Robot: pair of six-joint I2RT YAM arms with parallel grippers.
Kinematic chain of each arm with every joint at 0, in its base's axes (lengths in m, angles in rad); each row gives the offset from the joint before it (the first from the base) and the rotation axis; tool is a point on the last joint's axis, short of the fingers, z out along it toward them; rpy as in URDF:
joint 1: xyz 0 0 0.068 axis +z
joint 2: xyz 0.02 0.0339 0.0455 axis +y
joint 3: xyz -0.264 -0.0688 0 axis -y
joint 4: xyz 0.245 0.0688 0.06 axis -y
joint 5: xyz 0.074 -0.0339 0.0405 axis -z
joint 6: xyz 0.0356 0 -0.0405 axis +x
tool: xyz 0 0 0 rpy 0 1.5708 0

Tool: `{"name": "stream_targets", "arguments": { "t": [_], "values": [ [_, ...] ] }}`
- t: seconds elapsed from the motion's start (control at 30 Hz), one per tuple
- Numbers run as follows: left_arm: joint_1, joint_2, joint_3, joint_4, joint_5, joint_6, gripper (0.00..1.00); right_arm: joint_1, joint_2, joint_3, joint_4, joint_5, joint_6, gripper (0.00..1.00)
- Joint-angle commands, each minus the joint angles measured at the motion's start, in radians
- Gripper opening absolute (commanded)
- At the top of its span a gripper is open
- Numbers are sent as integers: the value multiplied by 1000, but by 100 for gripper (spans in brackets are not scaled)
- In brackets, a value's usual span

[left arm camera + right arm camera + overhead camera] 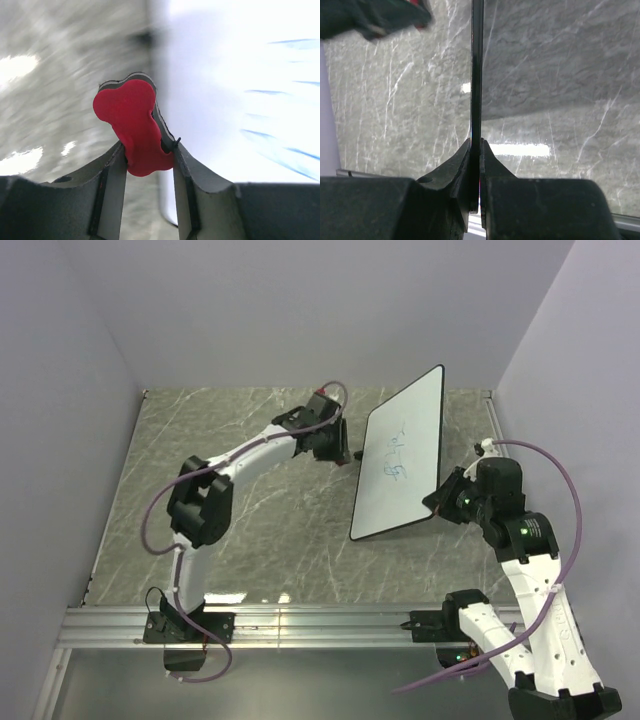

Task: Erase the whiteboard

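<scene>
**Board held on edge, eraser beside it, marks unwiped**

Nearest me, the aluminium rail point(300, 625) carries both arm bases. Just beyond it, the right gripper point(440, 502) is clamped tight on a lower corner of the whiteboard point(400, 455). The board stands tilted above the marbled table point(270, 520) and appears lifted clear of it, with its written face turned toward the left arm. Farther in, the left gripper point(340, 445) pinches the red bone-shaped eraser point(132, 127) by its lower lobe, just beside the board's left rim. No view lets me tell whether the eraser touches the board.

Progress: the blue scribbles point(396, 462) sit mid-face and look whole. I judge that grasping the eraser and presenting the board are done, and that the wiping itself is all to come.

Views compared:
- **Overhead view:** It alone gives the board's full outline, its tilt, and the gap between eraser and scribbles.
- **Left wrist view:** It alone shows the grip on the eraser, whose upper lobe stands free above the fingers. To its right are the dark rim, then white surface, with blurred blue strokes well apart from the eraser.
- **Right wrist view:** It shows the board edge-on, a thin dark line rising from between the closed jaws, which confirms the clamp. It shows none of the writing. I take the blurred dark shape with a trace of red at its upper left to be the left gripper.
</scene>
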Motion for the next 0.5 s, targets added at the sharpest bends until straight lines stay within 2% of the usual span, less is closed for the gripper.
{"name": "stream_targets", "arguments": {
  "t": [0.0, 0.1, 0.2, 0.33, 0.47],
  "values": [
    [-4, -158, 31, 201, 214, 51, 0, 14, -1, -13, -81, -57, -52, 0],
    [-10, -197, 28, 262, 335, 48, 0, 13, 3, -10, -93, -53, -50, 0],
    [-45, -173, 66, 287, 449, 64, 0, 14, 3, -19, -100, -47, -47, 0],
    [-134, -94, 138, 220, 452, 128, 0, 14, 3, -30, -86, -41, -32, 0],
    [-191, -59, 115, 218, 446, 116, 0, 14, 15, -18, -72, -50, -13, 0]
  ]
}}
